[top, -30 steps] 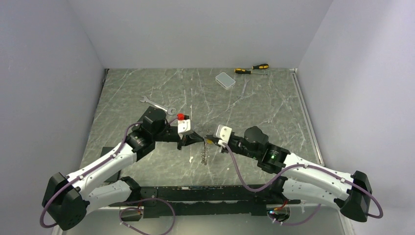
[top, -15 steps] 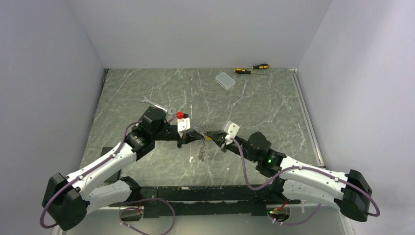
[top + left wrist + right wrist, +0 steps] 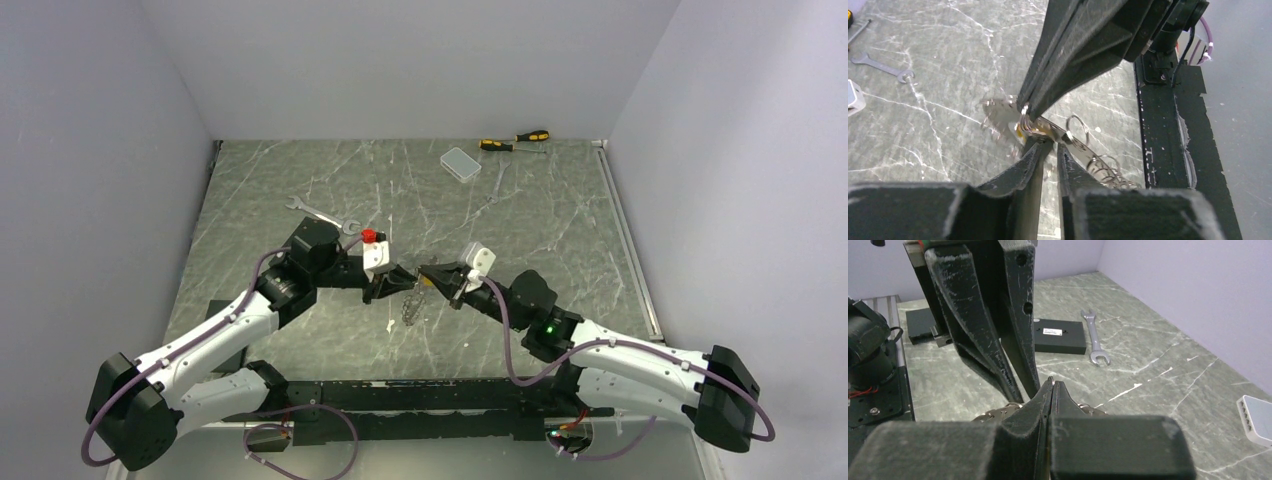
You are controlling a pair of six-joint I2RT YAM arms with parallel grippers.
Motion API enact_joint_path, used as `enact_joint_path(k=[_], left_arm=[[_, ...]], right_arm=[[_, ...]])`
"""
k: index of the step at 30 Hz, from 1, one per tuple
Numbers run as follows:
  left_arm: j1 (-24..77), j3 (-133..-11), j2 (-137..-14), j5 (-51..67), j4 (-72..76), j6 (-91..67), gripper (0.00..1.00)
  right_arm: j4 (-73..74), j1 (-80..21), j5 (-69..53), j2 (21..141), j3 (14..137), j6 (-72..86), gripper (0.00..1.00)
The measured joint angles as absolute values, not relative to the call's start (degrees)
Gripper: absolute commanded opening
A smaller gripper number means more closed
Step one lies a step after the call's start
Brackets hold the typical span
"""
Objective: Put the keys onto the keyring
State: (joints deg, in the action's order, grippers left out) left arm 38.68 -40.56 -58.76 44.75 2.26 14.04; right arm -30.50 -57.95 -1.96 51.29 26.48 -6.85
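right gripper (image 3: 1024, 107) clamped tight on the keyring (image 3: 1048, 131), mid-air between both arms, above the table (image 3: 923, 75). left gripper (image 3: 1050, 150) cracked slightly open just under it, no clear grip. risk: floppy ring sags, slips out of the single pinch.

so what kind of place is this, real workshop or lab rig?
Probably a lab robot test cell, not a workshop: plain pale walls box in a marble-patterned tabletop, and only a few props are laid out, a spanner and screwdrivers.
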Motion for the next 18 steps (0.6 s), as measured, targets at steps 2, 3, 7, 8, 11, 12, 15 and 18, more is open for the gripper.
enact_joint_path(k=[2, 3, 7, 8, 11, 12, 15, 18], left_arm=[[38.79, -40.56, -58.74, 45.01, 1.87, 14.02, 0.34], [38.83, -40.56, -58.72, 45.15, 1.69, 14.04, 0.37], [38.83, -40.56, -58.72, 45.47, 1.43, 13.72, 0.41], [38.83, -40.56, -58.70, 45.56, 1.43, 13.69, 0.42], [38.83, -40.56, -58.70, 45.84, 1.43, 13.63, 0.43], [38.83, -40.56, -58.70, 45.89, 1.45, 13.61, 0.44], [38.81, -40.56, -58.65, 45.98, 1.43, 13.37, 0.44], [38.76, -40.56, -58.37, 46.17, 1.43, 13.17, 0.45]], right_arm=[[-30.55, -57.95, -1.98, 50.48, 26.37, -6.81, 0.00], [-30.55, -57.93, -2.00, 50.09, 26.28, -6.79, 0.00], [-30.46, -57.89, -2.72, 49.30, 25.89, -6.55, 0.00], [-30.41, -57.87, -3.05, 49.25, 25.78, -6.50, 0.00], [-29.76, -57.84, -3.53, 49.10, 25.65, -6.52, 0.00], [-29.54, -57.84, -3.73, 49.04, 25.65, -6.55, 0.00], [-28.53, -57.84, -4.82, 48.66, 25.65, -6.70, 0.00], [-26.96, -57.84, -6.17, 48.07, 25.65, -7.05, 0.00]])
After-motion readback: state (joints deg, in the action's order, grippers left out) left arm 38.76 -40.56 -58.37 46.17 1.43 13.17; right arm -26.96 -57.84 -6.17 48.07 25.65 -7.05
